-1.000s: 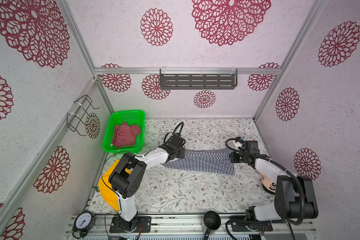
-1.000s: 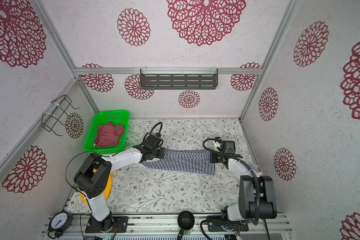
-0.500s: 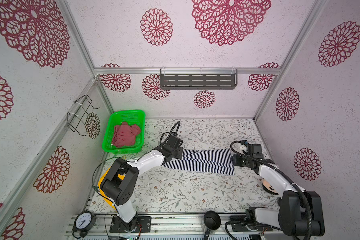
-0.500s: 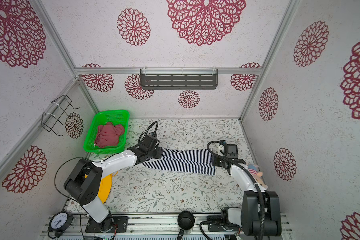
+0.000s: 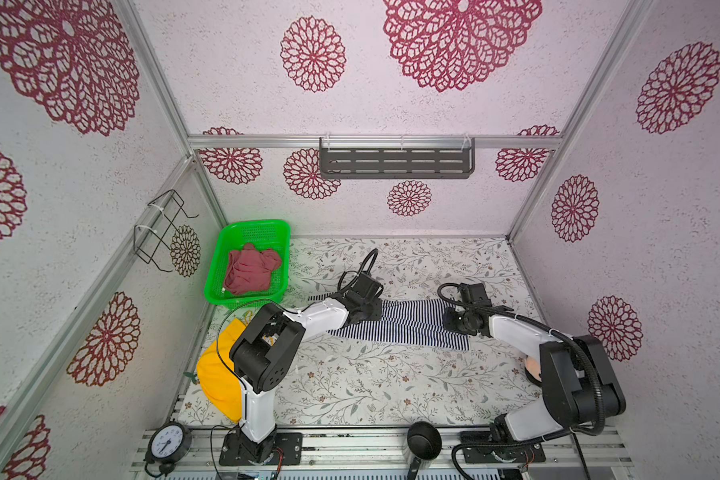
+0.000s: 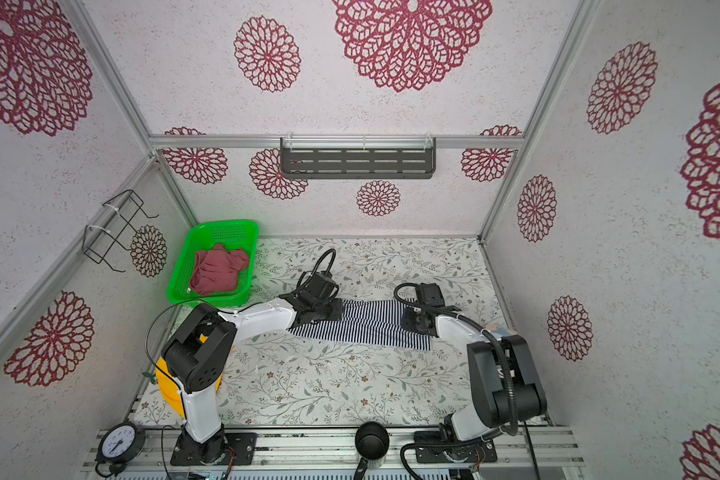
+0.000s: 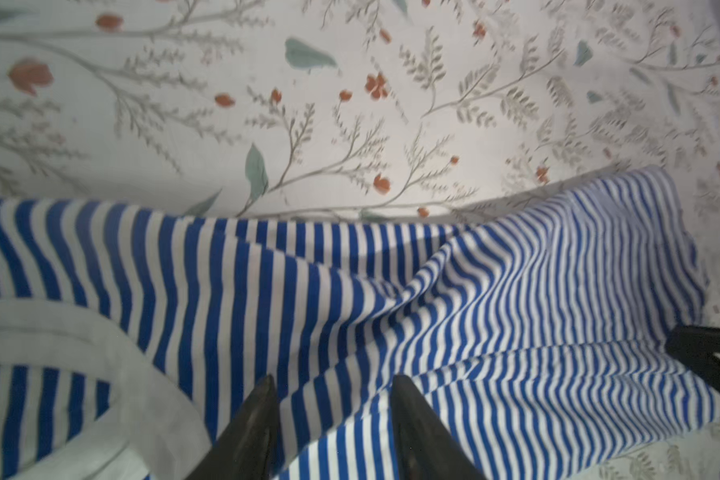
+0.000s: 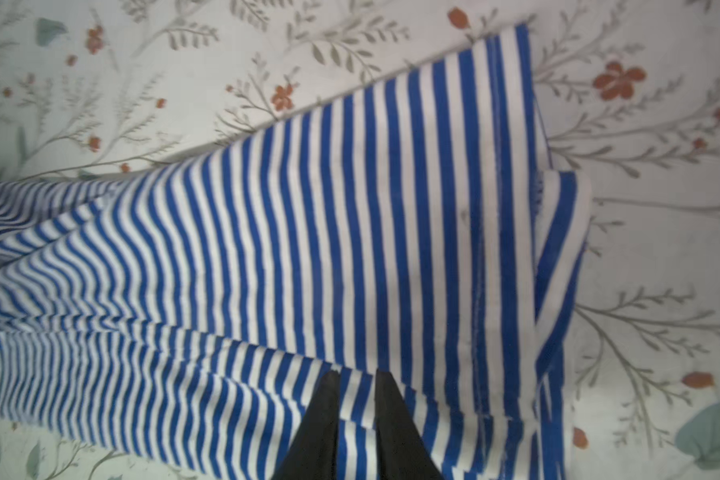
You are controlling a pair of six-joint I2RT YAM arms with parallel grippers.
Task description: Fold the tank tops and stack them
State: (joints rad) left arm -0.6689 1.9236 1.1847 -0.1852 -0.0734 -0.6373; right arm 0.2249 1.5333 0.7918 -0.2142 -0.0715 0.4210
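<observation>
1. The left gripper (image 7: 331, 380) stands with its jaws apart above the striped tank top (image 5: 408, 322), with nothing clasped between them. It is at the end of the top nearer the green basket (image 5: 253, 226).
2. The right gripper (image 8: 357, 374) has its jaws nearly together at the opposite, hemmed end. Striped cloth shows in the narrow gap, but whether it is pinched cannot be told.
3. The striped tank top lies long, narrow and rumpled across the middle of the table, between the two arms.
4. The rose-red tank top (image 5: 250, 270) lies crumpled in the green basket at the far left corner.
5. The table (image 5: 371, 382) bears a pale cover printed with leafy sprigs and small red flowers. A yellow hat (image 5: 217, 374) sits at the table's near left edge, partly behind the left arm.
6. A clock (image 5: 167, 440) and a black cup (image 5: 424, 439) stand on the front rail.
7. The walls (image 5: 462, 37) are pale and textured, with crimson rosettes. A dark slotted shelf (image 5: 395, 160) hangs on the back wall and a wire rack (image 5: 163, 228) on the left one.
</observation>
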